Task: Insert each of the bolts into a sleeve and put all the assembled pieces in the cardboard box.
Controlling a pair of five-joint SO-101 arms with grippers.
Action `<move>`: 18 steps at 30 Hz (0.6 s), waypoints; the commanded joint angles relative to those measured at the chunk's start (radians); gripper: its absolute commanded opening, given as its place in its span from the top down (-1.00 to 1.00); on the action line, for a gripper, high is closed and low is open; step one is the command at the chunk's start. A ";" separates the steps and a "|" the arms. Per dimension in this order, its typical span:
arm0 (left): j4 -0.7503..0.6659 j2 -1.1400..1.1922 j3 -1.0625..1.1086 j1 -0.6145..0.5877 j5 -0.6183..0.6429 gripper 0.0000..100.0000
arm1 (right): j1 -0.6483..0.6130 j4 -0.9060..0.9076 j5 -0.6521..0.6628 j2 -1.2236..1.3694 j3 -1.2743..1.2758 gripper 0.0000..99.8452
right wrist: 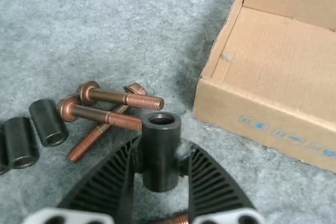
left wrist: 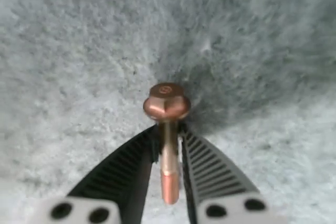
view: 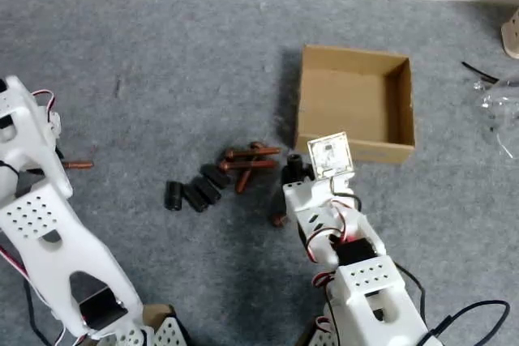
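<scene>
1. The left arm sits way out at the left edge of the grey felt (view: 162, 79). The left gripper (left wrist: 168, 148) is pinched tight on the shank of a copper bolt (left wrist: 166, 102), and the head pokes out past the fingertips over bare felt.
2. The right arm is at the middle front. The right gripper (right wrist: 163, 156) is squeezed on a black sleeve (right wrist: 160, 132), held upright with the open bore facing up.
3. The cardboard box (right wrist: 247, 111) is just beyond that sleeve, open on top, with its near wall facing the gripper.
4. Three loose bolts (right wrist: 118, 97) lie in a crossed pile right beside the held sleeve, on the side away from the box. A row of loose sleeves (view: 195, 194) comes next, farther from the box again.
5. One stray bolt (view: 278, 219) lies under the right arm, pretty cramped there.
6. There's lots of open felt between the left gripper and the pile, and also behind the pile. Some cables (view: 478, 74) sit at the far right edge, well apart from the box.
</scene>
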 commanded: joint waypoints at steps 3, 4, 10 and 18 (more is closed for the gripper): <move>0.175 -0.116 -0.213 0.062 -0.080 0.99 | 0.018 -0.039 0.009 -0.024 -0.007 0.99; 0.175 -0.142 -0.243 0.062 -0.095 0.99 | 0.018 -0.039 0.009 -0.024 -0.007 0.99; 0.175 -0.302 -0.364 0.077 -0.213 0.99 | 0.018 -0.039 0.009 -0.024 -0.007 0.99; 0.180 -0.621 -0.369 0.097 -0.348 0.99 | 0.018 -0.039 0.009 -0.024 -0.007 0.99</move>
